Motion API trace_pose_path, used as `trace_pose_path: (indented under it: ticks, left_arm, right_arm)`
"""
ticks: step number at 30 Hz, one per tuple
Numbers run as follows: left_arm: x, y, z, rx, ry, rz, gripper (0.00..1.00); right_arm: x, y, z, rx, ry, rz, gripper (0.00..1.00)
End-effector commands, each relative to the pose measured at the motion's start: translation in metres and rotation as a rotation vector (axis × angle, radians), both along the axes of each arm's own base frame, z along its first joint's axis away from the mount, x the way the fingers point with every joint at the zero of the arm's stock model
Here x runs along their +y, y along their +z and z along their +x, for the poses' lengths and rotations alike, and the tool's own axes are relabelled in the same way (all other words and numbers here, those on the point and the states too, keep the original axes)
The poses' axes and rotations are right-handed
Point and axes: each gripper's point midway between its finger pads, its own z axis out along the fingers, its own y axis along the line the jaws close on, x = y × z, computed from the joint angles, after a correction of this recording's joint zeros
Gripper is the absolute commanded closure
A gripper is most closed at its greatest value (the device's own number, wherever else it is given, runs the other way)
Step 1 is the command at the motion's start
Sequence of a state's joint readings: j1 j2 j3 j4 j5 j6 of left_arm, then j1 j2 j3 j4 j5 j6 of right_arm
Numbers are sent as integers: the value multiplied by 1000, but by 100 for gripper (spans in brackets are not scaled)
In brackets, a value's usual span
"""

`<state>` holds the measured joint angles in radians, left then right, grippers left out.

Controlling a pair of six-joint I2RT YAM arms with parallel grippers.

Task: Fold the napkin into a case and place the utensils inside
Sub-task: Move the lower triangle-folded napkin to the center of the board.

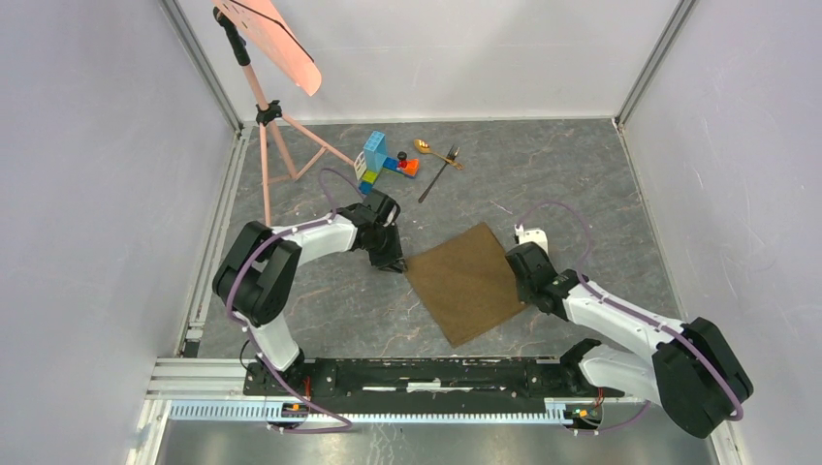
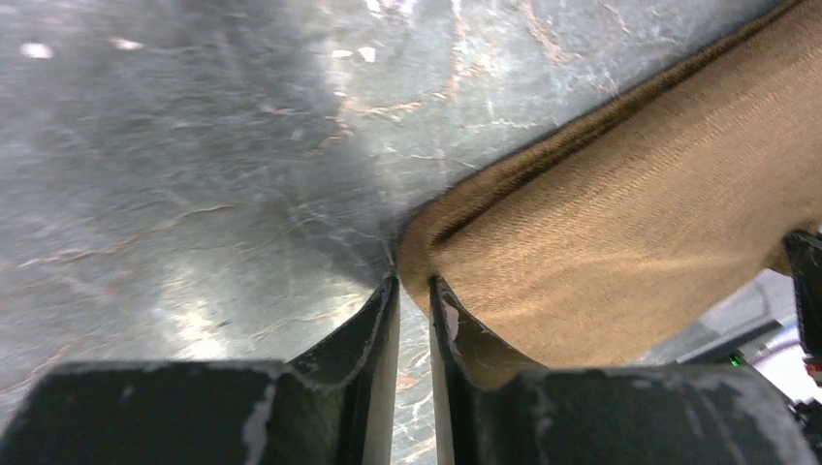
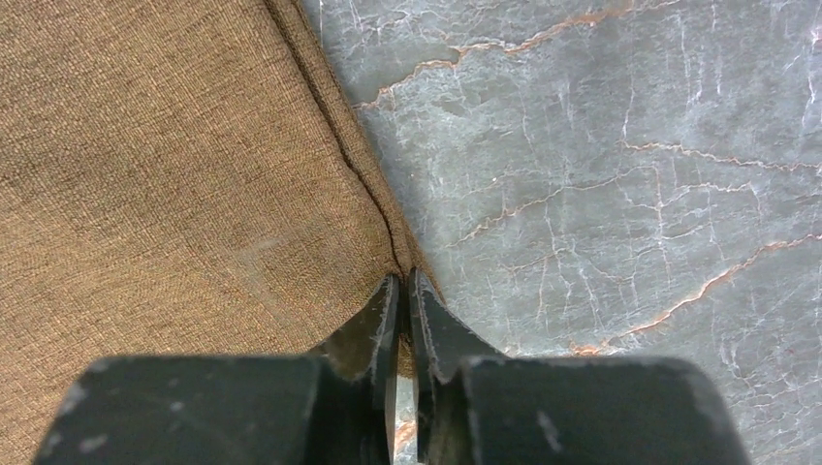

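The left gripper [image 2: 414, 283] has its fingers drawn to a narrow slit at the left corner of the napkin [image 1: 465, 281], seemingly pinching it. The right gripper [image 3: 407, 279] is clamped nearly together on the hem at the opposite corner. The brown napkin lies open as a diamond between the arms. Well beyond it, the fork [image 1: 441, 172] runs diagonally, tines far-right and handle near-left. The spoon [image 1: 431, 150] lies just beside the tines, bowl leftward, next to the toy blocks [image 1: 380, 163].
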<state>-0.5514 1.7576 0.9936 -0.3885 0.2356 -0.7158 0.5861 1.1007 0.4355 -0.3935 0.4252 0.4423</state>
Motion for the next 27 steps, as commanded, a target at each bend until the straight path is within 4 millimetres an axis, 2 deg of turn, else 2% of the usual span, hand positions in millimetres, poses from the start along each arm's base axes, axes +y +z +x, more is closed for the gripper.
trace_pose_path:
  ticks: [1,5,7,10,13,14,15,19,22,24,27]
  left_arm:
    - [27,14,2,-69,19,118,73]
    - [3,45,-3,-82,-31,-14,71]
    - [-12,53,-4,-76,-43,-84,71]
    - [-27,46,0,-44,-44,-135,70]
    - [-31,33,9,-24,-35,-111,71]
    - [-28,26,12,-21,-21,-83,71]
    - [-25,21,17,-30,-15,-56,71]
    - [-10,-2,25,-18,-10,69,71]
    - [-1,-8,25,-23,0,116,71]
    - [0,-2,24,-32,-10,121,71]
    - [-7,26,24,-76,-33,62,60]
  right_arm:
    - [-3,3,2,30,28,-42,83]
    - [4,35,16,-15,75,-51,69]
    - [9,49,21,-33,99,-47,66]
    - [26,57,25,-44,161,7,62]
    - [48,50,23,-28,228,90,61]
    - [49,45,21,-18,231,96,61]
    - [45,39,19,-8,206,88,62]
    - [7,10,2,29,45,-22,74]
    - [-15,-5,-10,37,-26,-90,82]
    - [-21,-7,-13,49,-39,-121,84]
    - [-15,4,-4,35,1,-123,84]
